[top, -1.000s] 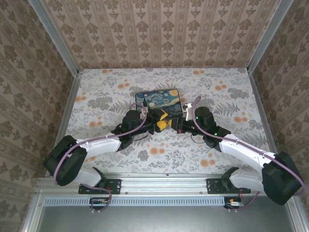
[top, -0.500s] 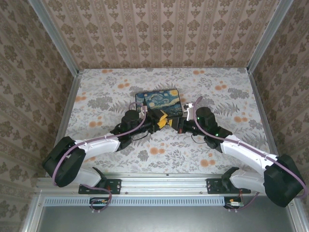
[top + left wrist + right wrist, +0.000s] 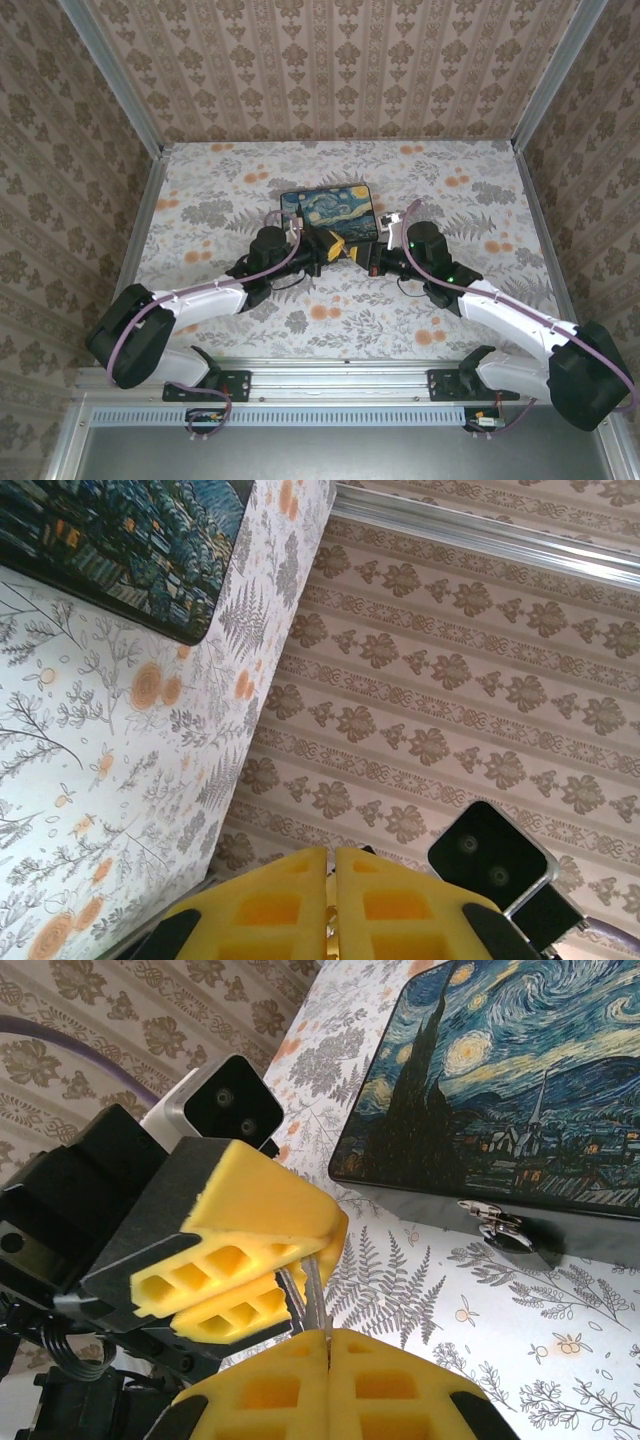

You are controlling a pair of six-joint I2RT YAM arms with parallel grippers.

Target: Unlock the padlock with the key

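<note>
Looking through the right wrist camera, you see the thin metal key (image 3: 313,1300) bridging both tools. The right gripper (image 3: 328,1345) has its yellow pads pressed together on the lower end, and the left gripper (image 3: 305,1265) is closed over the upper end. The small silvery padlock (image 3: 500,1232) hangs on the front wall of the black box with the starry-night lid (image 3: 500,1090), near the grippers but apart from them.
</note>
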